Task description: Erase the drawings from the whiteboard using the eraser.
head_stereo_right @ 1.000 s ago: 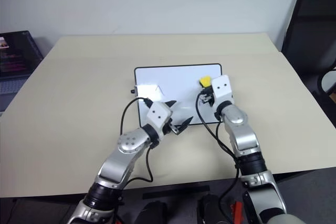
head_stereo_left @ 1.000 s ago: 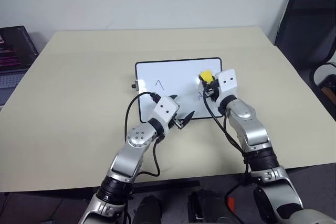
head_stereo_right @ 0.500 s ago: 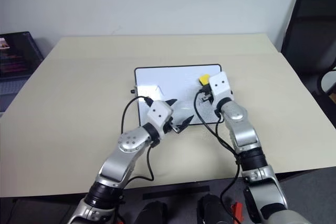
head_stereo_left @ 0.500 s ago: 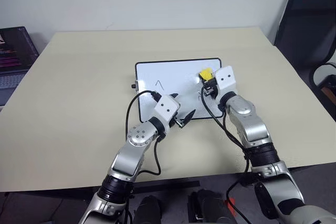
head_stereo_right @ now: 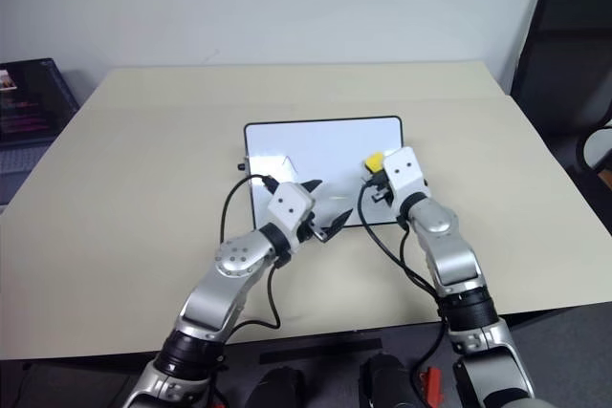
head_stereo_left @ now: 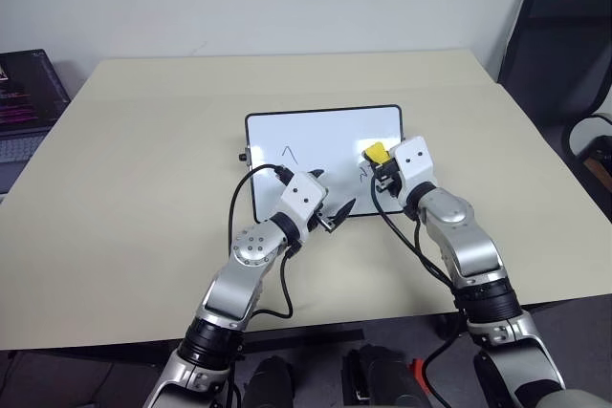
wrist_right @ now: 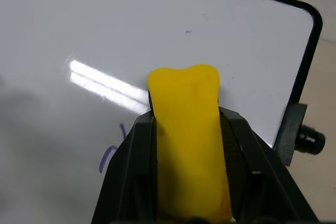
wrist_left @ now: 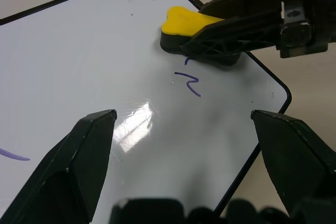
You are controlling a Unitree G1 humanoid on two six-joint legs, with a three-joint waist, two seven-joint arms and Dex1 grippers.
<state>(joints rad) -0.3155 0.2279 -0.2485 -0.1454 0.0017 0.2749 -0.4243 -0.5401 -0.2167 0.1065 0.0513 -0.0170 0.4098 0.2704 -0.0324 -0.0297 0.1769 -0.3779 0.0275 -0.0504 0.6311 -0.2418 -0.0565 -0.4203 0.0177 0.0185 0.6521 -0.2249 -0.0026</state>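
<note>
Right gripper (head_stereo_left: pixel 384 163) pinches eraser (head_stereo_left: pixel 375 152) on whiteboard (head_stereo_left: pixel 316 136) near right edge, beside squiggle (wrist_left: pixel 188 83); left gripper (head_stereo_left: pixel 330 210) spread at near edge; unsteadied board may slide under wiping pressure

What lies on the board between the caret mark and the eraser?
Mostly bare white board, with a glare streak and one small blue squiggle just beside the eraser, as the left wrist view shows. The caret sits apart, toward the robot's left.

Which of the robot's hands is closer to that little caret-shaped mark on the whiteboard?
The left. Its open end effector hovers at the whiteboard's near edge, just below the caret mark. The right end effector grips the eraser farther to the right.
</note>
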